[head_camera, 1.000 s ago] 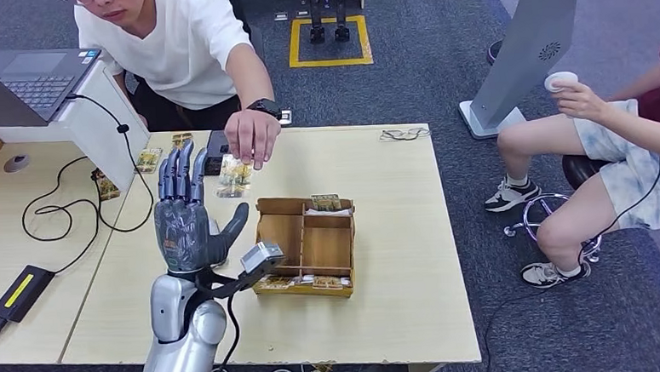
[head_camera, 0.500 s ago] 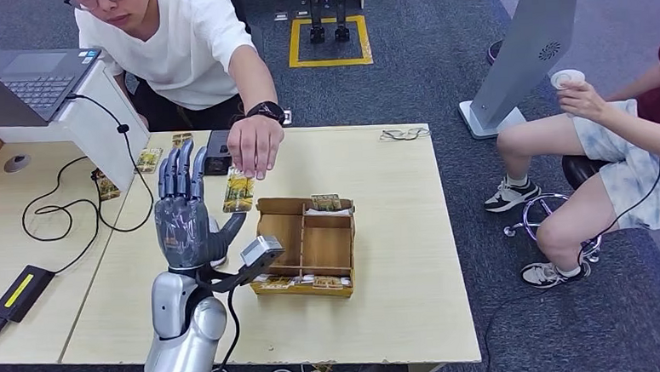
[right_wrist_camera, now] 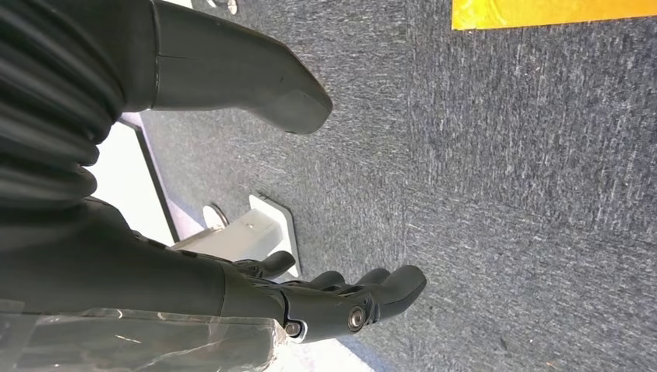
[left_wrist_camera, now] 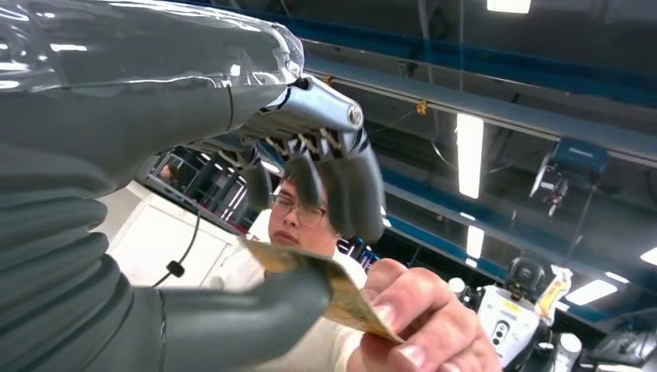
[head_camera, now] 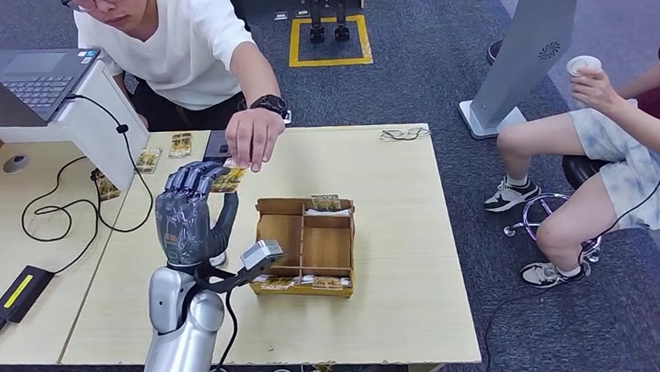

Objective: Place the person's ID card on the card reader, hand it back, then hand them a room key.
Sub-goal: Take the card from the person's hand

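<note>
- Receiving the ID card (head_camera: 226, 178): my left robot hand (head_camera: 190, 212) pinches its near end between thumb and curled fingers (left_wrist_camera: 341, 182).
- I see the person's hand (head_camera: 254, 136) holding the far end; the card's long axis runs between the two hands, above the surface (head_camera: 397, 234).
- My right robot hand (right_wrist_camera: 341, 302) hangs empty, fingers loosely apart, over the floor.

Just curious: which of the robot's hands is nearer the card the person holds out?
Left. The left hand is closing its fingers around the ID card; the right hand hangs over the carpet.

Left arm (head_camera: 181, 330): silver, rounded shell, black cable looping beside the wrist, small grey camera block. Left hand (head_camera: 190, 217): dark grey, glossy clear-covered back, darker fingers (left_wrist_camera: 341, 182), thick grey thumb, ribbed grey cuff. Right hand (right_wrist_camera: 256, 256): same dark build.
</note>
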You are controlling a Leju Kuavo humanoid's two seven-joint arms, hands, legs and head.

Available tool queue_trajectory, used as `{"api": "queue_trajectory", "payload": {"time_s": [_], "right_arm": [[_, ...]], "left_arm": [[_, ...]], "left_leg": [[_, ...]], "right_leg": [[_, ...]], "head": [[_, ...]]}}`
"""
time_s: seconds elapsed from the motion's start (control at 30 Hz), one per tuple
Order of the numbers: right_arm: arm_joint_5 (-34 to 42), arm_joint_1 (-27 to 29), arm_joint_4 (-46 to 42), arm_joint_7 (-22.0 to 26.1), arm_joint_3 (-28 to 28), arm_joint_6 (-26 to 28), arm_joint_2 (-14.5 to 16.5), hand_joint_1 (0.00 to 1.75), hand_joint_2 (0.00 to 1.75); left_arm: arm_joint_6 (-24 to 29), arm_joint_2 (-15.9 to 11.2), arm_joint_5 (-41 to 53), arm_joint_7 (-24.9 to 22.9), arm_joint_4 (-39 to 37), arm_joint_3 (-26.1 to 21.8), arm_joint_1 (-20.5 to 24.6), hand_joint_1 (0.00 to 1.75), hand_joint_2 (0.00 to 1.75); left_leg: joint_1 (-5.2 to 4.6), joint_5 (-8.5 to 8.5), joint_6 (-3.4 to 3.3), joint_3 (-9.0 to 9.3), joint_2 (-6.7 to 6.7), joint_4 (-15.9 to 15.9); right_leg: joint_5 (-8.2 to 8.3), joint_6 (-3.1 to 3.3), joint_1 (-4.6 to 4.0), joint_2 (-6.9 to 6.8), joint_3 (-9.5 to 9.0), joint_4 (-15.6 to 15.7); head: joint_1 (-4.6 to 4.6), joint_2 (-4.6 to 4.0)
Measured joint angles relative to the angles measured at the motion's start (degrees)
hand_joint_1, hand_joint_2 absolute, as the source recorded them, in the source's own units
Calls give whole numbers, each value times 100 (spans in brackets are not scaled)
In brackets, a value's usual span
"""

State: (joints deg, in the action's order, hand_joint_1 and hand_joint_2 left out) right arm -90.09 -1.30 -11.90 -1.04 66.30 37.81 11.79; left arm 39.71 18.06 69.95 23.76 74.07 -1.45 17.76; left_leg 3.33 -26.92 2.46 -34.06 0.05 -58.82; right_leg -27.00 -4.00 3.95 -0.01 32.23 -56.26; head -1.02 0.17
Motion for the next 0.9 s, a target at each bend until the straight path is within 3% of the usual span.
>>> {"api": "queue_trajectory", "payload": {"time_s": [0.6,0.9], "right_arm": [[127,1,4,96,-1,83,-3,0,175],[124,-1,4,75,4,62,-9,0,175]], "left_arm": [[0,10,-413,540,568,39,-53,175,175],[0,8,88,367,878,169,-67,175,175]], "left_leg": [[0,0,0,1,0,0],[0,0,0,1,0,0]], "right_leg": [[0,0,0,0,0,0],[0,0,0,0,0,0]], "head": [[0,0],[0,0]]}}
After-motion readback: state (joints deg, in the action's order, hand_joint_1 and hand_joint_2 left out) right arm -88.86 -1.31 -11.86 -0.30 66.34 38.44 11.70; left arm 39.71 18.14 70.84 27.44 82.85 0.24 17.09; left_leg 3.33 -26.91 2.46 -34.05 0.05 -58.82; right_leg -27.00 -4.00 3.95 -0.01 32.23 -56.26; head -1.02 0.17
